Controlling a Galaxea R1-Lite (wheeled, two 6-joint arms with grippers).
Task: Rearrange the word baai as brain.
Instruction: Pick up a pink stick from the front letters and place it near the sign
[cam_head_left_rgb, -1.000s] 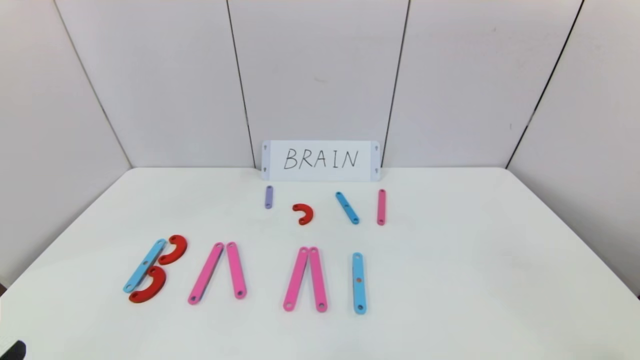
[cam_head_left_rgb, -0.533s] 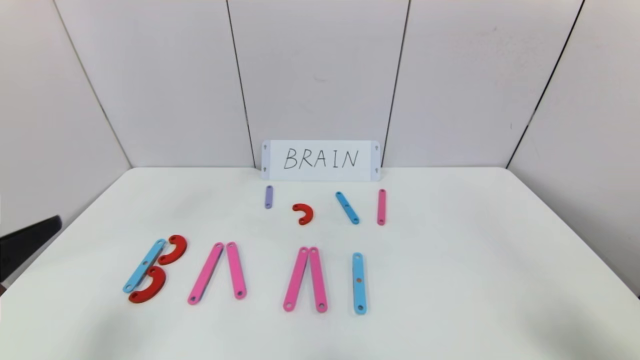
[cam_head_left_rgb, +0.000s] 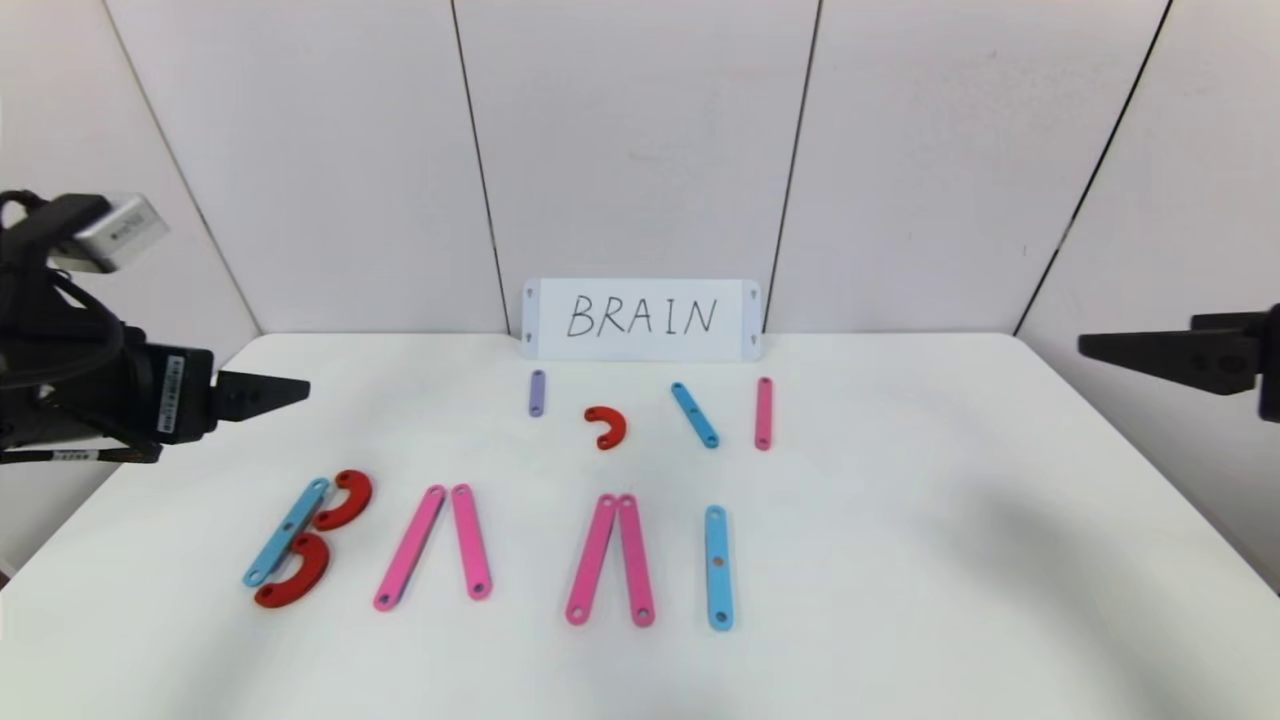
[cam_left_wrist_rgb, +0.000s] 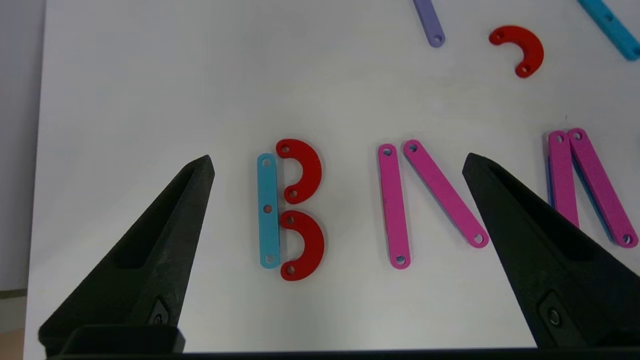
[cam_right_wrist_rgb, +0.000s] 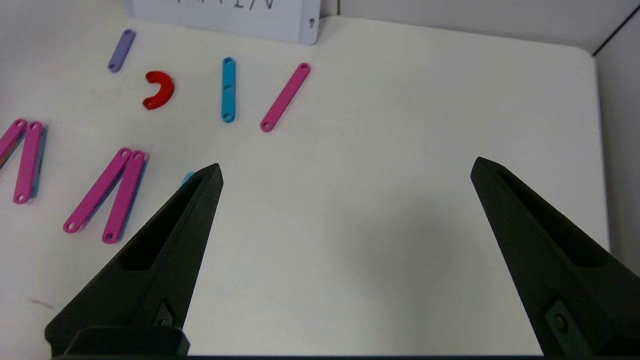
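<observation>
The word baai lies across the near table. Its B is a blue strip (cam_head_left_rgb: 287, 531) with two red arcs (cam_head_left_rgb: 345, 499); then come two pairs of pink strips (cam_head_left_rgb: 410, 547) (cam_head_left_rgb: 592, 558) and a blue strip (cam_head_left_rgb: 718, 567). Behind them lie a purple strip (cam_head_left_rgb: 537, 392), a red arc (cam_head_left_rgb: 608, 427), a blue strip (cam_head_left_rgb: 694, 415) and a pink strip (cam_head_left_rgb: 763, 413). My left gripper (cam_head_left_rgb: 293, 389) hovers high at the left, open and empty, looking down on the B (cam_left_wrist_rgb: 268, 210). My right gripper (cam_head_left_rgb: 1092, 347) hangs open over the bare right side (cam_right_wrist_rgb: 346, 164).
A white card (cam_head_left_rgb: 641, 320) with handwritten BRAIN leans on the back wall behind the spare pieces. White wall panels close in the table (cam_head_left_rgb: 950, 560) at the back and both sides. The table's right third carries no pieces.
Both arms have come up into the head view, the left from the lower left corner, the right at the right edge. The pieces have not moved.
</observation>
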